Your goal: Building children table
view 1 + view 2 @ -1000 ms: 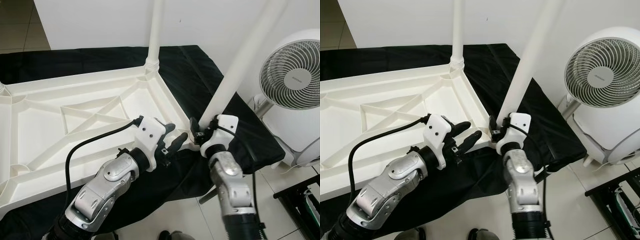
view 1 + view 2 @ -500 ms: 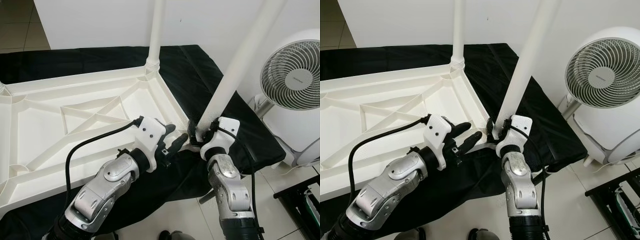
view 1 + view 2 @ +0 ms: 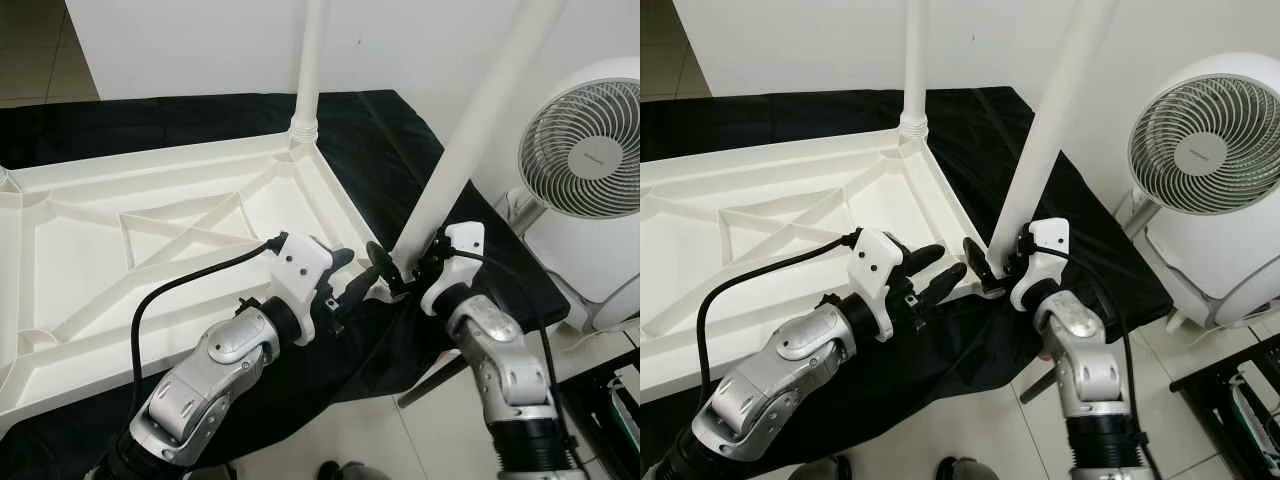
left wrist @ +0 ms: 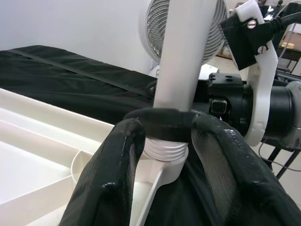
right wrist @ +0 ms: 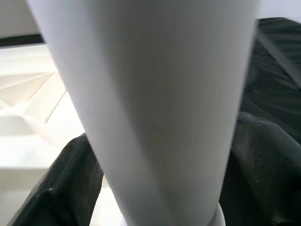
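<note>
At the table corner, right tool clamps the leg.

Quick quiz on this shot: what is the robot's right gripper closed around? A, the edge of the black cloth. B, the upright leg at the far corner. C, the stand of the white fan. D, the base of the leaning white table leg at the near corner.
D: the right gripper has its black fingers on either side of the leaning white table leg, just above where its threaded end meets the near corner of the upturned tabletop.
</note>
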You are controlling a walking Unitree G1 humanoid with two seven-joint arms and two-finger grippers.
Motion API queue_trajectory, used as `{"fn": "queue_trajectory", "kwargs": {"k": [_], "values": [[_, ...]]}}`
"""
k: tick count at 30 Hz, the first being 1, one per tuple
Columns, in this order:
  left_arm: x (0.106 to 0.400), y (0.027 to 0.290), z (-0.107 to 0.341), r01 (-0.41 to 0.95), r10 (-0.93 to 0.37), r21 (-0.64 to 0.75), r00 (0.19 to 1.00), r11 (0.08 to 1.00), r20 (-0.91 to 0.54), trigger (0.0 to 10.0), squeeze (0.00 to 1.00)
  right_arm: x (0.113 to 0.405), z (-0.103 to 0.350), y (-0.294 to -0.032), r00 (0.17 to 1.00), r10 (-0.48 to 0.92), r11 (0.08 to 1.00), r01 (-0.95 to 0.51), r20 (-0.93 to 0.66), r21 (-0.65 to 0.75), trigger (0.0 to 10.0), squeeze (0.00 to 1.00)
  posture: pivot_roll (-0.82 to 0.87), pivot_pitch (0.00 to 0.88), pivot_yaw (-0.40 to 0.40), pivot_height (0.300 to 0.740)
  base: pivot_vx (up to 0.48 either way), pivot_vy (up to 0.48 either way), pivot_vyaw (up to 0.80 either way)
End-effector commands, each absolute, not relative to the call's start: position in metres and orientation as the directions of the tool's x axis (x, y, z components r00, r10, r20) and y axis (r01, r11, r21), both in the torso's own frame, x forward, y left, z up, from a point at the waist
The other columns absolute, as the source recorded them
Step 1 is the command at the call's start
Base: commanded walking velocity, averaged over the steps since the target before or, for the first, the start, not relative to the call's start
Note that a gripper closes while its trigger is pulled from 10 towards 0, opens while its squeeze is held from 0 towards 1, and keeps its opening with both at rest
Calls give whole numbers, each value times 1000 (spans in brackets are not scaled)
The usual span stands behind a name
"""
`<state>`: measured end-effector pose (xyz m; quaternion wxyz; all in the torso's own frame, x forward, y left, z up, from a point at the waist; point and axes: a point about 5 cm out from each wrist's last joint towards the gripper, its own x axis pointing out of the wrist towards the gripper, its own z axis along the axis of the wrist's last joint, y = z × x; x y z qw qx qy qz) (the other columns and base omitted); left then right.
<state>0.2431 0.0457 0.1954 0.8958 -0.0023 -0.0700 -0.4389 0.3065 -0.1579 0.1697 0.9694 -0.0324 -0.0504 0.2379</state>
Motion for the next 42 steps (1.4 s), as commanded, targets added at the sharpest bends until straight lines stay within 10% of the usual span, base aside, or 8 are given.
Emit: {"fn": "queue_trajectory", "kwargs": {"k": [1, 8, 9, 11, 22, 24, 25, 42], "values": [[237, 41, 195, 848, -849, 71, 517, 526, 112, 10000, 0, 310, 168, -163, 859, 507, 859, -498, 66, -118, 10000, 0, 55, 120, -83, 740, 0, 0, 0], [238, 42, 196, 843, -844, 71, 524, 533, 115, 10000, 0, 316, 159, -169, 775, 631, 761, -624, -18, -177, 9216, 0, 58, 126, -81, 740, 0, 0, 0], [238, 42, 197, 843, -844, 70, 524, 533, 115, 10000, 0, 317, 159, -170, 767, 641, 752, -634, -24, -180, 4039, 0, 58, 126, -81, 740, 0, 0, 0], [238, 42, 197, 843, -843, 70, 525, 534, 115, 10000, 0, 317, 157, -171, 754, 655, 738, -651, -41, -177, 0, 0, 58, 126, -81, 740, 0, 0, 0], [239, 42, 198, 845, -845, 69, 522, 531, 116, 10000, 0, 316, 154, -175, 743, 668, 731, -664, -33, -159, 0, 0, 56, 123, -76, 740, 0, 0, 0], [239, 42, 198, 845, -846, 69, 521, 530, 116, 10000, 0, 316, 153, -175, 751, 660, 740, -656, -29, -152, 3529, 0, 56, 123, -76, 740, 0, 0, 0], [239, 42, 198, 846, -846, 69, 520, 529, 116, 10000, 0, 316, 154, -174, 761, 648, 752, -644, -20, -139, 10000, 0, 56, 123, -76, 740, 0, 0, 0], [237, 40, 196, 852, -852, 58, 512, 520, 113, 10000, 0, 303, 151, -153, 953, 303, 953, -303, 30, 15, 10000, 0, 49, 110, -84, 740, 0, 0, 0]]}}
